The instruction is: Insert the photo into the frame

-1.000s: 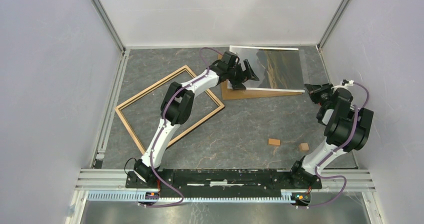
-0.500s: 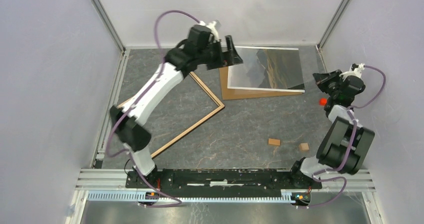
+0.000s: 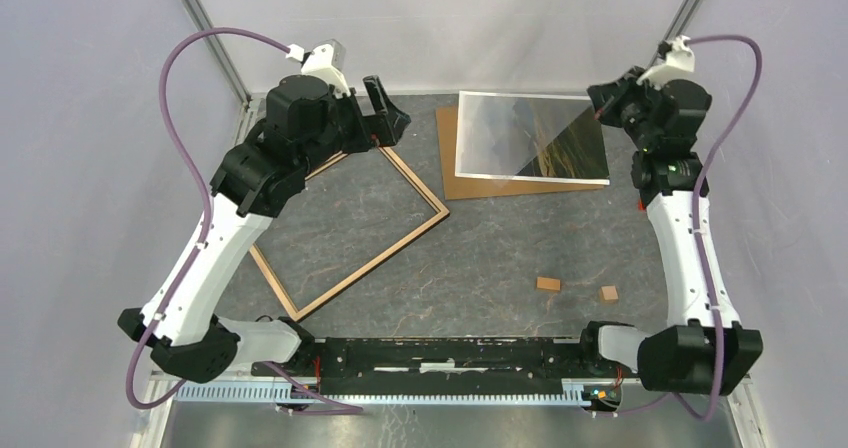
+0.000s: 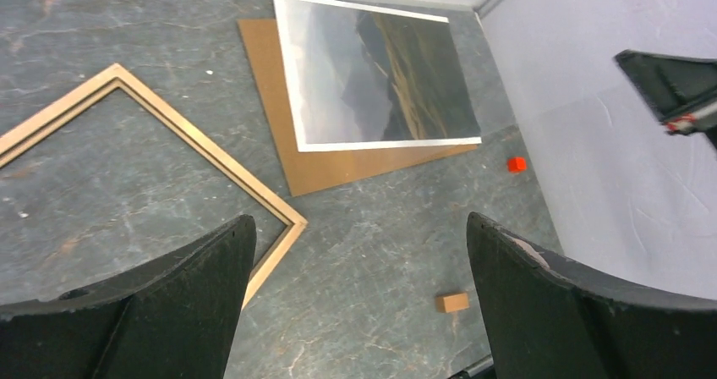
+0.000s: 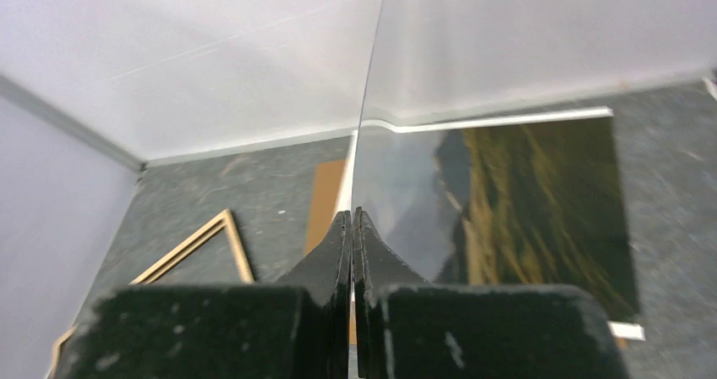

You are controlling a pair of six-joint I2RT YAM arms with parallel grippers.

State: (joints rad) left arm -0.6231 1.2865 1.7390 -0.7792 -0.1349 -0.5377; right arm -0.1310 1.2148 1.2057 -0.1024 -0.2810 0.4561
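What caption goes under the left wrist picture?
Open left gripper overlooking the photo lying on a brown board, wooden frame beside them.

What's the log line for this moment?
left gripper open, raised, empty | right gripper shut on clear pane edge | photo flat on backing board | frame unfilled

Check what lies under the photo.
A brown backing board shows past the photo on its left and near edges; the rest is covered, so anything else beneath cannot be seen.
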